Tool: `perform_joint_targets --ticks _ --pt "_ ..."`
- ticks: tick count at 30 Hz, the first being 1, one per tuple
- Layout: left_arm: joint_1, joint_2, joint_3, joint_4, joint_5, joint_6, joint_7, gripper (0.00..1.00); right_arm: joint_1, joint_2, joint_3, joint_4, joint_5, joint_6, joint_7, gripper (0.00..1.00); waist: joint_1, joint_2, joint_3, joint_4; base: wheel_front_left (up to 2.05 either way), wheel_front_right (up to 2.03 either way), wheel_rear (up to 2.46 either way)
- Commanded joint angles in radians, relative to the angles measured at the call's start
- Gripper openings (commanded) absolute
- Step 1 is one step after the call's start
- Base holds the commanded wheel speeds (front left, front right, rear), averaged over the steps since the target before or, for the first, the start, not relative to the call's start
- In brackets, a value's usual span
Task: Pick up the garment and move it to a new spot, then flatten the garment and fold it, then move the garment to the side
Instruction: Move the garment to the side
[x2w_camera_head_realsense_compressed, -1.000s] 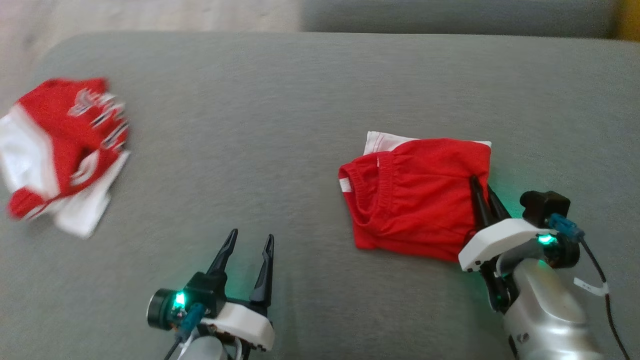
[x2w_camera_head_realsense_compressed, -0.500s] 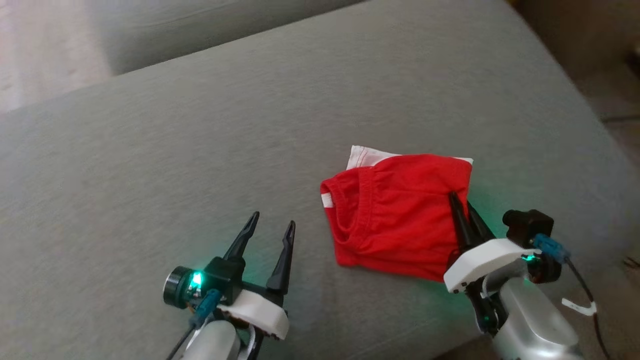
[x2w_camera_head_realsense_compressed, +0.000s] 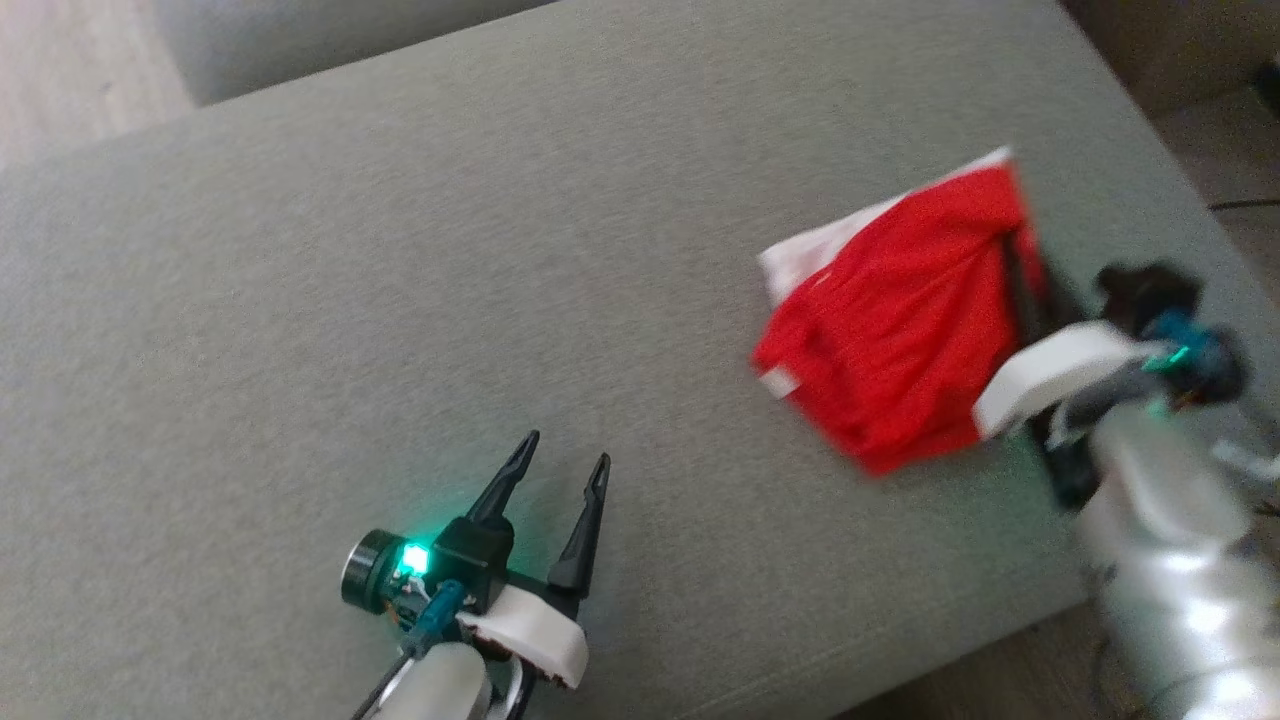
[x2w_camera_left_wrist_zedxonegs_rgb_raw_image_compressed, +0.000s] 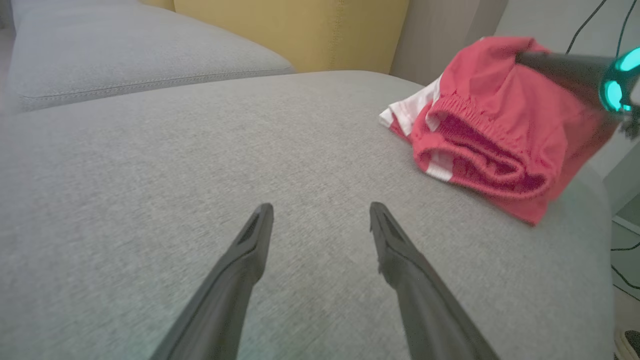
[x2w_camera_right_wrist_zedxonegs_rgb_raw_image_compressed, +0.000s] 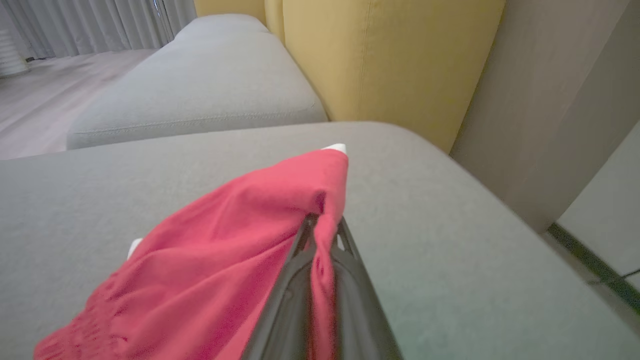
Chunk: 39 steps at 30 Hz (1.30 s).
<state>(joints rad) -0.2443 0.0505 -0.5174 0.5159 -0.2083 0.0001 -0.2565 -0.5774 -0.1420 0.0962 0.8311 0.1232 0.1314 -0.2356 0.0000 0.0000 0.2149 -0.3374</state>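
Lifting has begun: your right gripper (x2w_camera_head_realsense_compressed: 1018, 242), its fingers pressed together on the red edge of the garment (x2w_camera_head_realsense_compressed: 900, 310), now holds that edge raised, where a moment ago the folded shorts lay flat under it. Part of the shift in the head view is the camera swinging, so do not read all of it as travel. From the right wrist, the fabric (x2w_camera_right_wrist_zedxonegs_rgb_raw_image_compressed: 225, 250) hangs from the pinch (x2w_camera_right_wrist_zedxonegs_rgb_raw_image_compressed: 320, 222) and drapes down and to the left of the fingers. From the left wrist, the waistband end of the garment (x2w_camera_left_wrist_zedxonegs_rgb_raw_image_compressed: 490, 135) appears to rest on the grey cushion (x2w_camera_left_wrist_zedxonegs_rgb_raw_image_compressed: 150, 150) below and short of that grip. Your left gripper (x2w_camera_head_realsense_compressed: 565, 452) stands spread with nothing between its fingers, low over bare cushion, and the garment is well off to its forward right. Judging by this, the fold is done and the move to the side is under way. With a single pinch on one edge the layers may slide apart, so keep the carry low and set it down before the fold opens.
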Motion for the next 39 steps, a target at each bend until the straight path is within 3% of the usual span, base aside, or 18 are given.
perform_joint_targets --ticks 1,8,12,13,14,19,24,28,32,39 --pt "-0.046 0.000 0.022 -0.021 0.013 0.002 -0.005 1.00 -0.050 -0.028 0.008 -0.010 -0.017 -0.001 0.010 0.00 0.0000 0.0000 0.026 0.040 0.00 0.00 0.00" --pt "-0.067 0.000 0.033 -0.017 0.037 0.006 -0.005 1.00 -0.208 -0.214 -0.095 0.127 -0.143 -0.001 0.072 0.00 0.0000 0.0000 0.073 0.131 0.00 0.00 0.00" --pt "-0.075 0.000 0.039 -0.019 0.039 0.007 -0.005 1.00 -0.260 -0.289 -0.185 0.173 -0.226 -0.001 0.083 0.00 0.0000 0.0000 0.087 0.163 0.00 0.00 0.00" --pt "-0.077 0.000 0.040 -0.020 0.038 0.008 -0.005 1.00 -0.270 -0.297 -0.210 0.180 -0.239 -0.001 0.079 0.13 0.0000 0.0000 0.089 0.168 0.00 0.00 0.00" --pt "-0.077 0.000 0.042 -0.020 0.038 0.009 -0.005 1.00 -0.278 -0.300 -0.235 0.186 -0.250 -0.001 0.073 1.00 0.0000 0.0000 0.090 0.171 0.00 0.00 0.00" --pt "-0.077 0.000 0.059 -0.018 0.037 0.018 -0.005 1.00 -0.306 -0.262 -0.313 0.185 -0.292 -0.001 0.015 1.00 0.0000 0.0000 0.088 0.176 0.00 0.00 0.00" --pt "-0.066 0.000 0.099 -0.023 0.033 0.030 -0.005 1.00 -0.301 -0.148 -0.335 0.129 -0.301 -0.001 -0.022 1.00 0.0000 0.0000 0.066 0.178 0.00 0.00 0.00" --pt "-0.052 0.000 0.141 -0.034 0.032 0.043 -0.005 1.00 -0.244 -0.045 -0.299 0.012 -0.254 -0.001 -0.026 1.00 0.0000 0.0000 0.039 0.192 0.00 0.00 0.00" --pt "-0.032 0.000 0.178 -0.043 0.033 0.052 -0.005 1.00 -0.159 0.016 -0.244 -0.085 -0.201 -0.001 -0.026 1.00 0.0000 0.0000 0.010 0.214 0.00 0.00 0.00" --pt "0.012 0.006 0.268 -0.056 0.047 0.057 -0.005 1.00 0.075 0.080 -0.157 -0.219 -0.085 -0.001 -0.026 1.00 0.0000 0.0000 -0.043 0.286 0.00 0.00 0.00"
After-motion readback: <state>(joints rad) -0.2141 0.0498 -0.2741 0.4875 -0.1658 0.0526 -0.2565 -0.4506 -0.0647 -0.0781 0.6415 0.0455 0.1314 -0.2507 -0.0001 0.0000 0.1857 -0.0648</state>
